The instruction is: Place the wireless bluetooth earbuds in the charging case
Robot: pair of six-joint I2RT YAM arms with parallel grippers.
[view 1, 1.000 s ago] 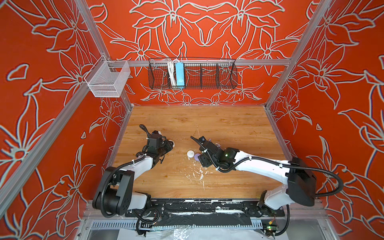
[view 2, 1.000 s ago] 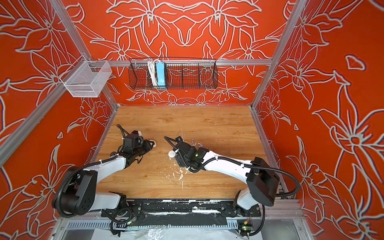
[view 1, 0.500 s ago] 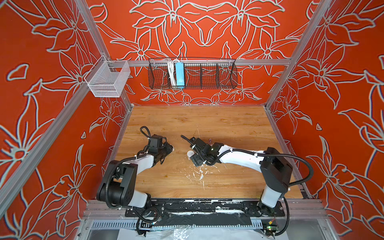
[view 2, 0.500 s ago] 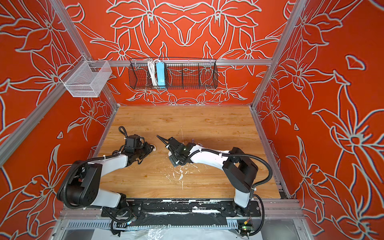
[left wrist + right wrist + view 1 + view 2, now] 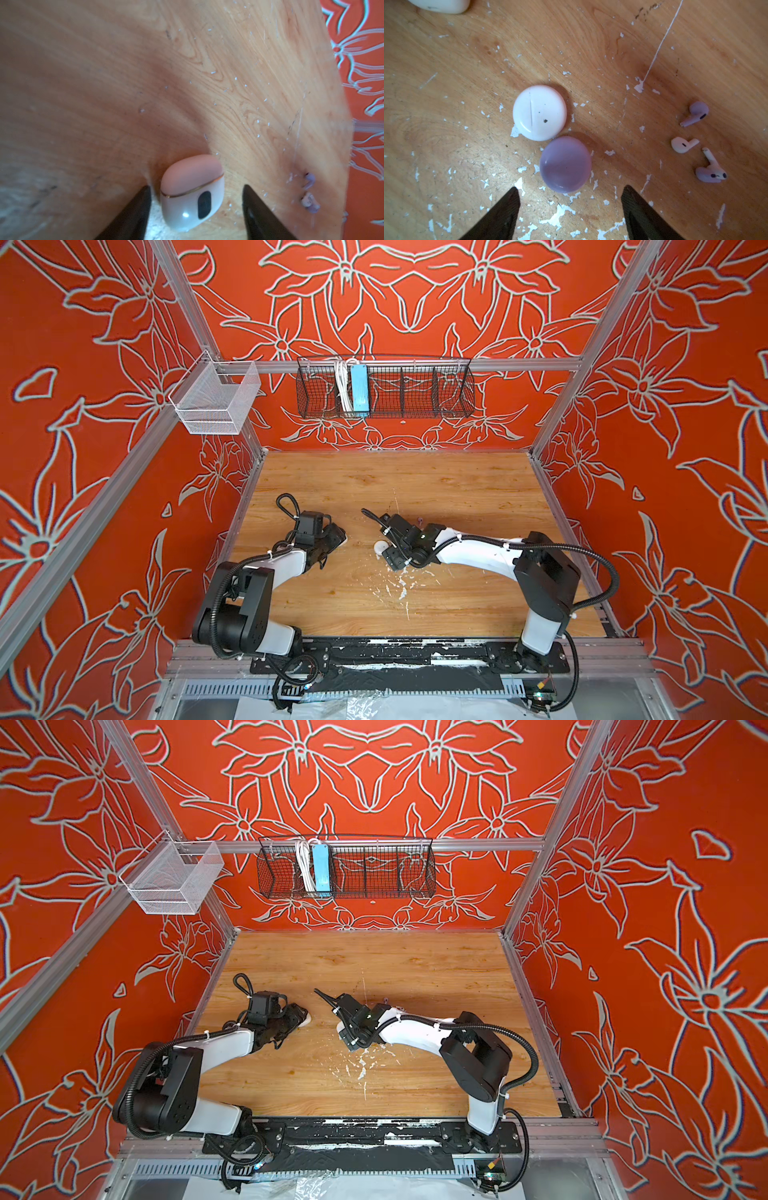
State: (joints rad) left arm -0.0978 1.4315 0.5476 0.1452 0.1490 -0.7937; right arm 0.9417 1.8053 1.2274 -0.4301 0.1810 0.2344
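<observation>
Cream charging case (image 5: pixel 187 176) released: left end effector (image 5: pixel 196 187), shut a second ago, now apart astride it, no contact. Right end effector (image 5: pixel 570 187) apart, just beside lavender case (image 5: pixel 565 164). Earbuds (image 5: pixel 683 144) loose on counter (image 5: pixel 446 104) near lavender case; none inserted yet.

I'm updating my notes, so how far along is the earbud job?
Done: nothing seated yet; four earbuds lie loose on the table, and the white case, lavender case and cream case look shut. In hand: nothing; the left tool stands open around the cream case, the right tool open by the lavender case. Left: open cases, insert buds.
</observation>
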